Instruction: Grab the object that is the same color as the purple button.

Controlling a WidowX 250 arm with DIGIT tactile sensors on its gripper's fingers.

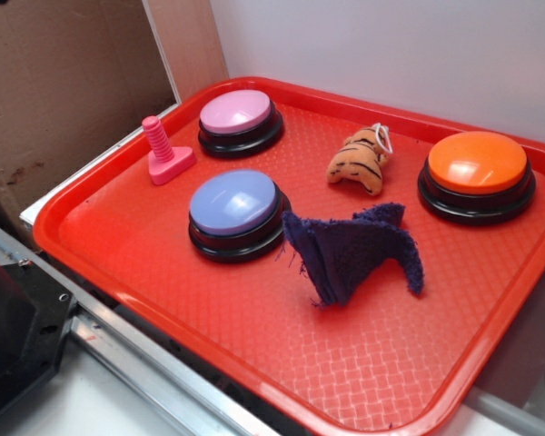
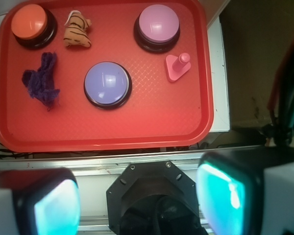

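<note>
A dark purple fuzzy rag (image 1: 354, 250) lies bunched on the red tray (image 1: 345, 363), right of the purple button (image 1: 234, 205) with its lavender-blue dome and black base. In the wrist view the rag (image 2: 41, 81) lies at the tray's left and the purple button (image 2: 108, 84) in the middle. My gripper (image 2: 139, 196) is high above and off the tray's near edge, over the robot's black base. Its two fingers (image 2: 56, 208) with teal pads stand wide apart with nothing between them. The gripper does not show in the exterior view.
On the tray stand a pink-domed button (image 1: 239, 120), an orange-domed button (image 1: 477, 173), an orange tiger-striped plush toy (image 1: 359, 161) and a pink plastic bolt (image 1: 166, 153). A cardboard wall (image 1: 64, 82) is at the left, a white wall (image 1: 391, 45) behind. A metal rail (image 1: 136, 359) runs along the near edge.
</note>
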